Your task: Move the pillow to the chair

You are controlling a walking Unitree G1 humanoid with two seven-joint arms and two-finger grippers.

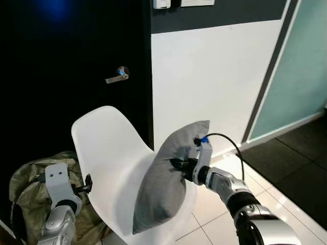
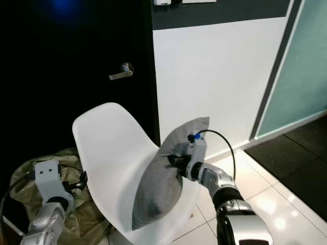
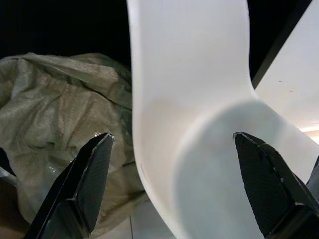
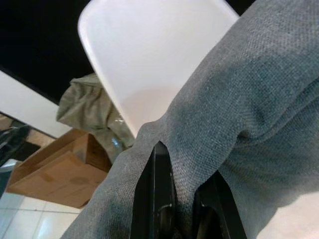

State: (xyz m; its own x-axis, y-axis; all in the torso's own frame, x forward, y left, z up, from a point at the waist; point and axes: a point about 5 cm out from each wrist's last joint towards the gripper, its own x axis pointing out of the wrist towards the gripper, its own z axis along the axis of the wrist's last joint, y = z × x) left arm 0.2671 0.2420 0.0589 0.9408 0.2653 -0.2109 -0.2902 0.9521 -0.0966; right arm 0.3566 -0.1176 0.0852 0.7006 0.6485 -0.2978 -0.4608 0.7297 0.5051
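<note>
A grey pillow (image 1: 163,178) stands on edge over the seat of a white shell chair (image 1: 110,153); I cannot tell whether it rests on the seat. My right gripper (image 1: 178,164) pinches a fold of its cloth from the right side, fingers (image 4: 157,199) shut on the fabric. The pillow (image 4: 239,114) fills much of the right wrist view, with the chair back (image 4: 149,45) behind it. My left gripper (image 3: 174,194) is open beside the chair's left edge (image 3: 149,149), nothing between its fingers (image 3: 84,184). The left arm (image 1: 61,196) shows low at the left.
An olive woven sack (image 1: 30,194) lies on the floor left of the chair. A black door with a lever handle (image 1: 117,75) is behind the chair, a white wall to its right. A cardboard box (image 4: 60,174) sits on the tiled floor (image 1: 265,184).
</note>
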